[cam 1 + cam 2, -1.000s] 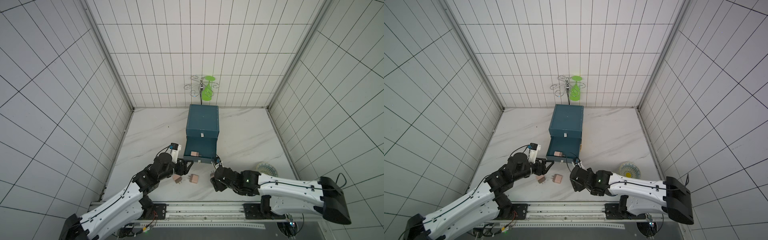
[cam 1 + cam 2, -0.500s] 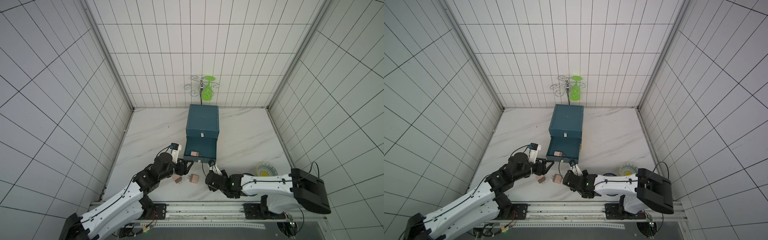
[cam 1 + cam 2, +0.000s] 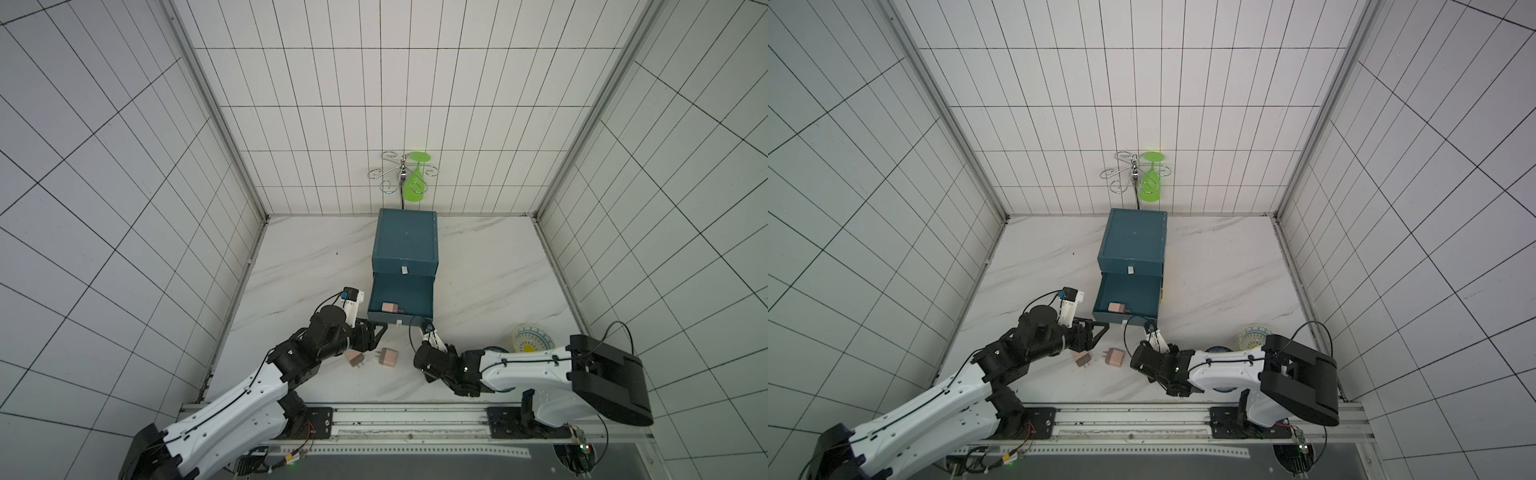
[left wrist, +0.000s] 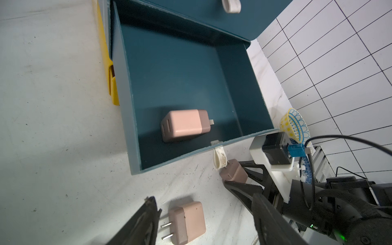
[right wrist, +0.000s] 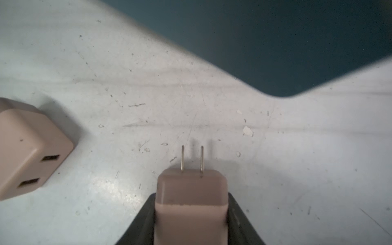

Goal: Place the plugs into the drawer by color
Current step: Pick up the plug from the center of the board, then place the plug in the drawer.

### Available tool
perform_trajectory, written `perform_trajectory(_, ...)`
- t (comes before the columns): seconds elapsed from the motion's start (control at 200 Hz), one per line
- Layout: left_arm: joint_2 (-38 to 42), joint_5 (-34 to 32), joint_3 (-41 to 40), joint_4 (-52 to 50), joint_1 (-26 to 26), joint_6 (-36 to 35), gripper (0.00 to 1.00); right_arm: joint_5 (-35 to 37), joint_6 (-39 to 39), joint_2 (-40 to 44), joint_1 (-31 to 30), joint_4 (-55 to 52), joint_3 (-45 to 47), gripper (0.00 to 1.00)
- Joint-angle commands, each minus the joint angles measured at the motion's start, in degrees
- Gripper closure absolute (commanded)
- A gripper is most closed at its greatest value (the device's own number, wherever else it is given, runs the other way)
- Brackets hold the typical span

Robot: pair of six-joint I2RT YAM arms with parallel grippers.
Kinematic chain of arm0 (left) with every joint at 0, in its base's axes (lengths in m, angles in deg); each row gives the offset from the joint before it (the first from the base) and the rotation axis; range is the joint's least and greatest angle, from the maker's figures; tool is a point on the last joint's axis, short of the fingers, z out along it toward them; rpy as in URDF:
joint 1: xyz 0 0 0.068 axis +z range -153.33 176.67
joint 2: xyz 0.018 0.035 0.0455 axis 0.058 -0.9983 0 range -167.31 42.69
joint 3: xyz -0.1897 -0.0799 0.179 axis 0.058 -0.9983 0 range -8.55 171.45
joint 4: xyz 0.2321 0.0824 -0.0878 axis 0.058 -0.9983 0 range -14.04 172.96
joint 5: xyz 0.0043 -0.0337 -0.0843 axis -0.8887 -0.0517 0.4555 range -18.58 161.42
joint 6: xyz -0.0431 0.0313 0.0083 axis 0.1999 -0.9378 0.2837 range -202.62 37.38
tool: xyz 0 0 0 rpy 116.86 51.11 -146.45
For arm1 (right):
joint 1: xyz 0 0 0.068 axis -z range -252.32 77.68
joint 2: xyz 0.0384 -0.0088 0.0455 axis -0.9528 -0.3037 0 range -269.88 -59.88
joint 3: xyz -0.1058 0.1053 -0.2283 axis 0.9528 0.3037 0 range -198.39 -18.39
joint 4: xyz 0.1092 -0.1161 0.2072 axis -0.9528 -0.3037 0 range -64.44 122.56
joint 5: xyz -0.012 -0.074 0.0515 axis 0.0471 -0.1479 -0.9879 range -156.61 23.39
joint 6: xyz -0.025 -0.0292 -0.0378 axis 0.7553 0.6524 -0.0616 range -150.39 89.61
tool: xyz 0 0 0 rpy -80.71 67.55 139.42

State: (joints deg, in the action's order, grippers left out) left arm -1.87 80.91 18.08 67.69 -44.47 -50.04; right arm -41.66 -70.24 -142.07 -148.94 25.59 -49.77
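Note:
The dark teal drawer (image 3: 405, 245) has one tier pulled out (image 4: 127, 89), and a peach-pink plug (image 4: 184, 125) lies in its front corner. My right gripper (image 5: 192, 197) is shut on another peach-pink plug (image 5: 191, 191), prongs forward, low over the table by the open tier's white pull tab (image 4: 219, 157). This held plug (image 4: 233, 172) also shows in the left wrist view. My left gripper (image 3: 374, 332) hovers open above a third peach-pink plug (image 4: 187, 220) lying on its side. A fourth peach-pink plug (image 3: 354, 357) lies just left of it in both top views.
A yellow-and-blue patterned bowl (image 3: 533, 338) sits at the right, and a dark bowl (image 3: 496, 351) is half hidden under the right arm. A wire rack with a green glass (image 3: 415, 183) stands at the back wall. The chest's yellow lowest tier (image 4: 112, 84) peeks out beside the open tier.
The right gripper has shut on a peach-pink plug, and the right arm has swung left toward the drawer front. The left arm has stayed still.

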Motion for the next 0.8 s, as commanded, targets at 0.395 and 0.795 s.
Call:
perform_trajectory(0.395,4.4,3.0,-0.3,-0.2,-0.2,1.5,0.29,-11.6,1.9,21.8,-7.6,-13.0,-12.3,0.75)
perform_trajectory(0.795,5.3,-0.5,-2.1,1.1,-0.2,2.5,0.24,-9.4,5.9,11.4,10.4,-23.6,-30.0,0.78)
